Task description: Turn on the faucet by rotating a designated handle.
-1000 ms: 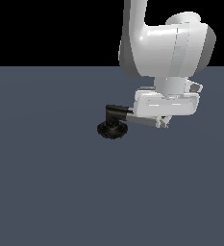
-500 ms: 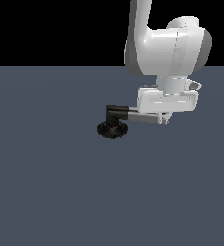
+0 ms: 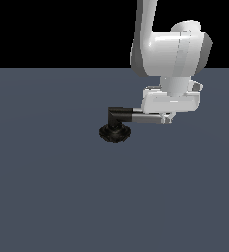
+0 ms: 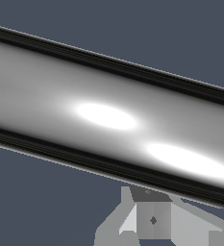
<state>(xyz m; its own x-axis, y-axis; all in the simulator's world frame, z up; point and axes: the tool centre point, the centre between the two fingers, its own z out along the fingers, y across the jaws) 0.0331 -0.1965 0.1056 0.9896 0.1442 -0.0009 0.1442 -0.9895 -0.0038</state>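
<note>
The faucet stands on the grey floor with its black round base (image 3: 115, 132) and a short black post and elbow (image 3: 117, 113). The handle (image 3: 146, 118), a grey metal bar, sticks out from the elbow toward the exterior view's right. My gripper (image 3: 167, 118) sits at the bar's far end, with the white hand just above it and its fingers against the bar. In the wrist view the handle (image 4: 108, 117) fills the frame very close up, and the fingers (image 4: 153, 221) show together beside it, not around it. The gripper looks shut and empty.
The white arm (image 3: 170, 54) comes down from above at the exterior view's right. The flat grey floor (image 3: 62, 197) spreads around the faucet, with nothing else on it in view.
The arm and gripper have moved a little to the exterior view's right and slightly up. The handle has swung with them and now lies more level. The base has not moved.
</note>
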